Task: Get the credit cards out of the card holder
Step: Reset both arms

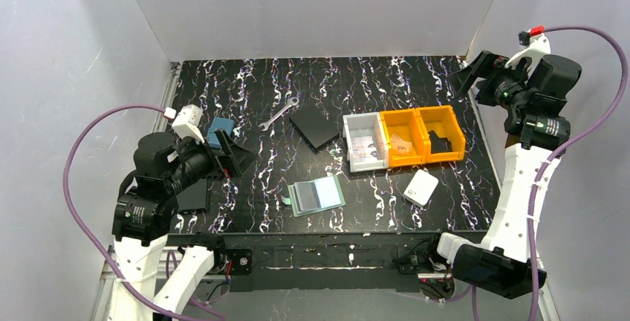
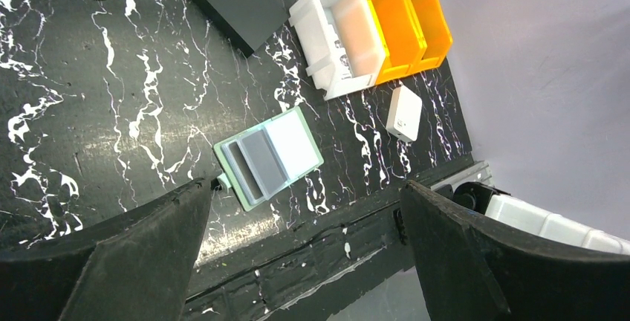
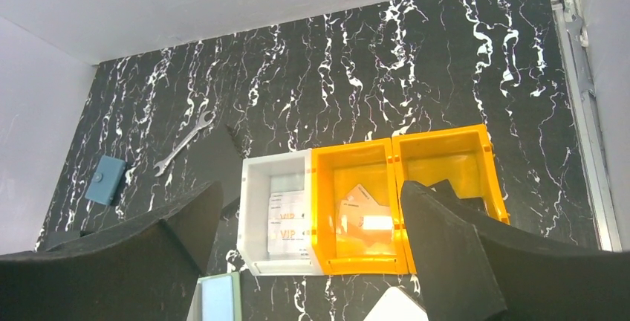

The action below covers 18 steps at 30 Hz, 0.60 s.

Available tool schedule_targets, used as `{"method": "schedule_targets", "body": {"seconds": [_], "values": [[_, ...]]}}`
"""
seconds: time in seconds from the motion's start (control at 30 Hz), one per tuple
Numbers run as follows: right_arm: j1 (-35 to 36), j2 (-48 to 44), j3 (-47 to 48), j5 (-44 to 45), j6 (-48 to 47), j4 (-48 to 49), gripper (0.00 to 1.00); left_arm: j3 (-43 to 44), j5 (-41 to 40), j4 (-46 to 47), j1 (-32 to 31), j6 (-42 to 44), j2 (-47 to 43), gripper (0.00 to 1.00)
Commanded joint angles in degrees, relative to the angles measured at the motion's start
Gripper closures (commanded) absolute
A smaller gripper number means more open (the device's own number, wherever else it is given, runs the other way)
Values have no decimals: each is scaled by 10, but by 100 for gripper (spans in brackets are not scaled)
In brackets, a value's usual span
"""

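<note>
A: Left claw (image 2: 303, 189) — gripping anything?
B: No. Fingers spread, empty, above the table (image 2: 89, 105). The holder (image 2: 271, 156) lies open and flat just ahead, untouched.
A: Right claw (image 3: 310, 187)?
B: Spread too, raised. Below and ahead of it, cards (image 3: 288, 224) lie in the white bin (image 3: 251, 213) and the orange bin (image 3: 317, 209).

Bright, diffuse light leaves only soft shadows. From the left wrist, the glossy black white-veined tabletop (image 2: 96, 139) carries a pale sheen and the white plastic bin (image 2: 330, 76) looks washed out inside. Both wrist views blur their dark fingers (image 3: 134, 261).
</note>
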Motion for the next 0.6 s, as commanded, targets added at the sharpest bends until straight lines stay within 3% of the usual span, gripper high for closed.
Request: {"method": "schedule_targets", "body": {"seconds": [0.0, 0.57], "values": [[0, -17, -19, 6, -3, 36, 2, -16, 25, 12, 3, -1, -15, 2], [0, -38, -68, 31, -18, 55, 2, -33, 25, 19, 3, -2, -25, 2]]}}
